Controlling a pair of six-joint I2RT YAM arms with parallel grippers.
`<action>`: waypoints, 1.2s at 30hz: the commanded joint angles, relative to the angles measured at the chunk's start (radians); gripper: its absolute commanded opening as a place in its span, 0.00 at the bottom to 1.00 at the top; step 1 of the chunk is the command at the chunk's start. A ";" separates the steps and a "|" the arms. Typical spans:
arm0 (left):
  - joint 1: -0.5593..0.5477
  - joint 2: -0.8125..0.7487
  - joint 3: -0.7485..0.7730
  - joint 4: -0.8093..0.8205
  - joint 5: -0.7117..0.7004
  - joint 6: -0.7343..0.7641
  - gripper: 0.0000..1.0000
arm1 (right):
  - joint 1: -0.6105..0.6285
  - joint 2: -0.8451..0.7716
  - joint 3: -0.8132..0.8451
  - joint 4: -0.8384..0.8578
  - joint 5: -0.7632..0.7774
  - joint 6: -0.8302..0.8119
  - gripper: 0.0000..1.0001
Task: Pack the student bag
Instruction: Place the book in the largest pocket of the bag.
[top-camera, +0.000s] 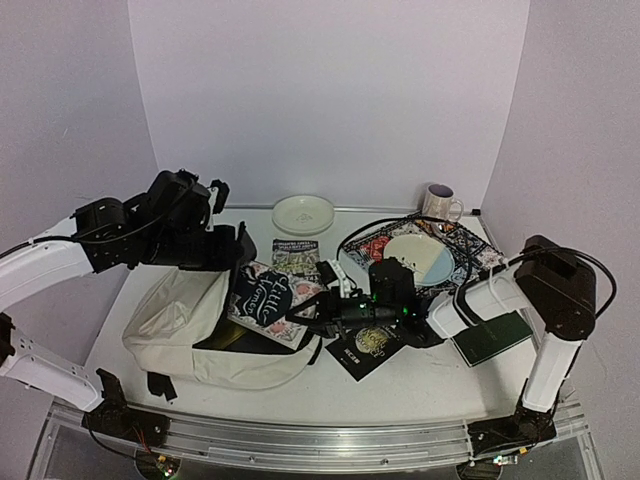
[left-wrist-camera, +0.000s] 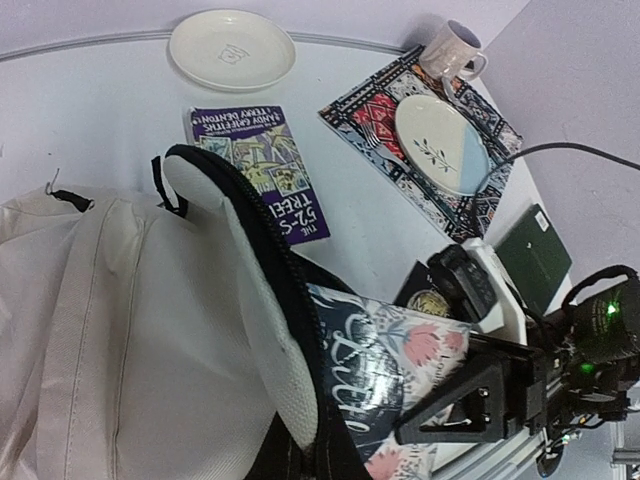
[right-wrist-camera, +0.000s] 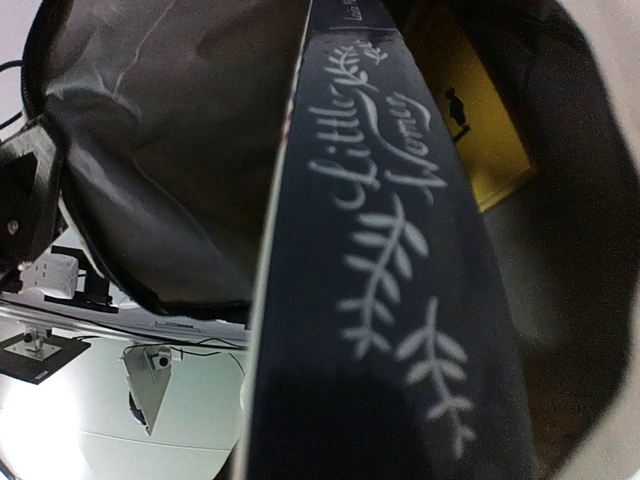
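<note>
The student bag (top-camera: 185, 325) lies on its side at the left, cream with a black zipper edge, its mouth facing right. My left gripper (top-camera: 240, 262) is shut on the raised rim of that mouth (left-wrist-camera: 250, 260) and holds it up. A navy floral book titled Little Women (top-camera: 268, 295) sticks halfway into the opening. My right gripper (top-camera: 318, 308) is shut on the book's outer end; one of its black fingers (left-wrist-camera: 470, 400) lies on the cover (left-wrist-camera: 400, 345). From the right wrist, the book's spine (right-wrist-camera: 390, 250) reaches into the dark lining (right-wrist-camera: 170, 150), beside a yellow item (right-wrist-camera: 480, 130).
A purple book (top-camera: 296, 256) lies behind the bag, and a black book with a gold emblem (top-camera: 368, 345) lies under my right arm. A green notebook (top-camera: 495, 338) sits at the right. At the back are a white plate (top-camera: 303, 213), a mug (top-camera: 440, 203) and a patterned placemat (top-camera: 365, 242) bearing a plate.
</note>
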 joint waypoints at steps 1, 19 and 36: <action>-0.005 -0.051 -0.005 0.229 0.122 -0.009 0.00 | 0.008 0.041 0.123 0.242 -0.039 0.030 0.00; -0.009 -0.049 -0.029 0.477 0.430 -0.006 0.00 | 0.053 0.156 0.258 0.046 0.009 0.004 0.00; -0.008 -0.087 -0.134 0.477 0.310 -0.015 0.00 | 0.101 0.213 0.385 -0.380 0.132 -0.197 0.31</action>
